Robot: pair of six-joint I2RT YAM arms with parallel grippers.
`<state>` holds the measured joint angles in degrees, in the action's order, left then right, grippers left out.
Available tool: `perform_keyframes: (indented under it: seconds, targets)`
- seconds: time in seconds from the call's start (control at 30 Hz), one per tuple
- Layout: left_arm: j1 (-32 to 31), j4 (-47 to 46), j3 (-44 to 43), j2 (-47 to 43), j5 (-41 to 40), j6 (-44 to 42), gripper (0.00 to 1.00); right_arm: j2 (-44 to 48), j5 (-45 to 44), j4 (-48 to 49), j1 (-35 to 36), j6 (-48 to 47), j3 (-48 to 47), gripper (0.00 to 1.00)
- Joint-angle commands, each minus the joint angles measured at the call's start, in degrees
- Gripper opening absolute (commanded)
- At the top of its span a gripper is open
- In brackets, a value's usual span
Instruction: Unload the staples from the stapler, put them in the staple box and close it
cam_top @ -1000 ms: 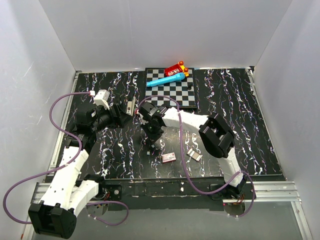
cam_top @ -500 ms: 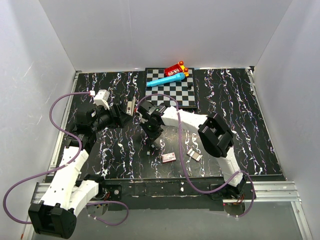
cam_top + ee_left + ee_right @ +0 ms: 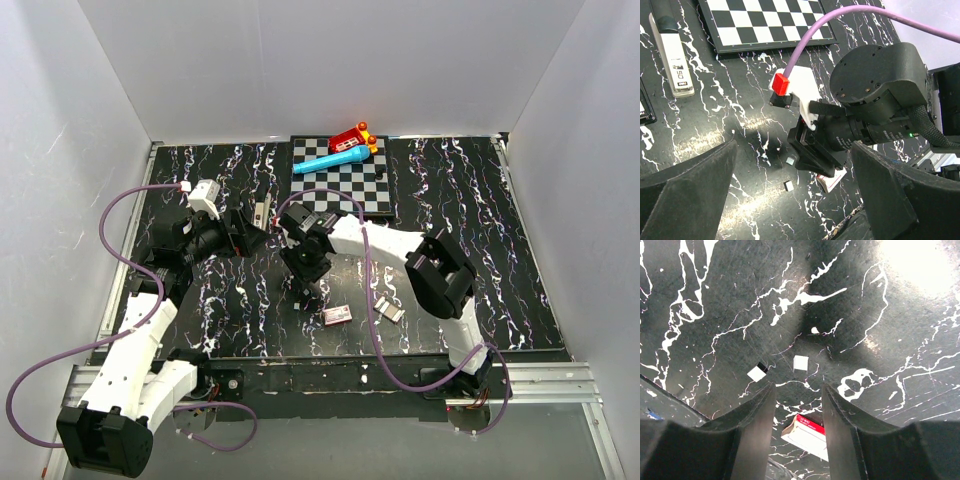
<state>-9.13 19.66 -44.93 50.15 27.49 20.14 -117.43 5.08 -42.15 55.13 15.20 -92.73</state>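
The stapler (image 3: 263, 212) lies flat on the black, white-veined bench (image 3: 480, 230), just beside the near-left corner of the checkerboard (image 3: 345, 185) and not touching it. It is slim and elongated, pointing roughly away from the near edge. The left wrist view shows its stapler (image 3: 675, 60) pale silvery top strip with small dark print and a dark cap at one end.

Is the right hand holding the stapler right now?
No, the right hand is open and empty, while the stapler lies beside the checkerboard.
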Motion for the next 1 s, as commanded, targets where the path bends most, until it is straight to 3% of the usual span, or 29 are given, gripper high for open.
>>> perform_keyframes:
  seconds: [0.0,0.4,0.97]
  targets:
    - [-0.19,-0.32,-0.42,-0.67,0.38,-0.45,0.98,0.45,0.37,0.58,0.68,0.36,-0.52,0.5]
    - [-0.19,-0.06,-0.51,-0.58,-0.41,-0.28,0.98,-2.81,-1.39,0.58,1.29,0.97,-1.58,0.51]
    - [-0.19,0.12,-0.51,-0.76,-0.59,-0.19,0.98,-5.36,-3.06,-0.56,2.52,1.94,-3.69,0.45]
